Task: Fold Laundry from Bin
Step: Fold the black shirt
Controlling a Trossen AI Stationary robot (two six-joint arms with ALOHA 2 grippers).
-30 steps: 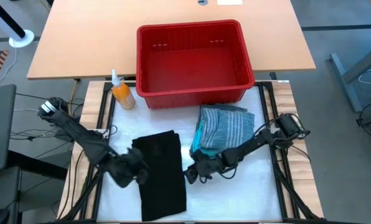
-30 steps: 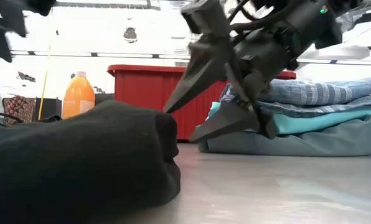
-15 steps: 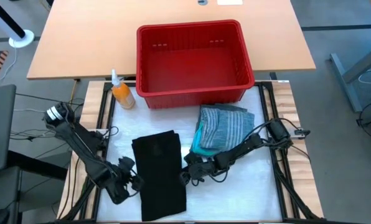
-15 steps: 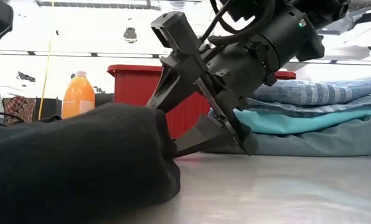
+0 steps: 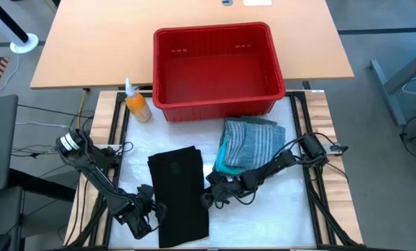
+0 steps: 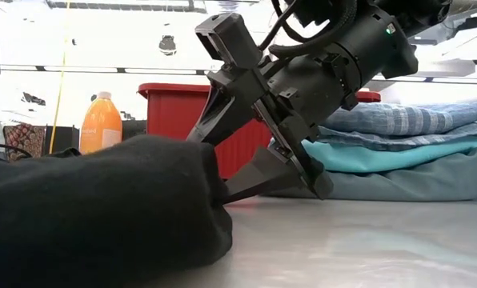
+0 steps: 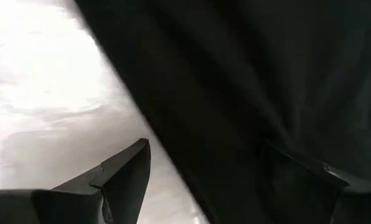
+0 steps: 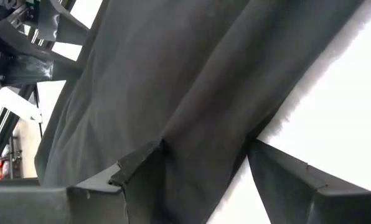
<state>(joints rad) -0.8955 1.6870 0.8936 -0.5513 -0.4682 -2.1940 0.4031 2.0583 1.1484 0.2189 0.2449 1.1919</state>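
A black garment (image 5: 180, 196) lies folded into a long strip on the white table top. A stack of folded laundry (image 5: 250, 145), striped blue on top, turquoise and grey-green beneath, rests behind it on the right. The red bin (image 5: 218, 66) stands at the far side. My left gripper (image 5: 146, 210) is open at the strip's left edge, near its near end. One of its fingers (image 7: 126, 171) is over the table and the other (image 7: 297, 177) over the cloth. My right gripper (image 5: 206, 197) is open at the strip's right edge. My left gripper straddles the black garment's left edge (image 7: 173, 168), slanting down from the left; whether either finger touches the cloth cannot be told. My right gripper slants down from the table's right onto the garment's right edge (image 6: 221, 188). Its lower fingertip (image 6: 238, 188) meets that edge at table level, and its upper fingertip (image 6: 200, 132) is at the fold's top. The garment lies flat.
An orange bottle (image 5: 137, 106) stands left of the bin's near corner. Black frame rails (image 5: 117, 139) run along both sides of the white surface. Bare table shows to the right of the black garment, in front of the stack.
My left gripper has come down and toward the table's near edge, along the black garment's left side, rolling as it went. My right gripper has edged left and down, until its fingertips reached the garment's right edge. The garment has not moved.
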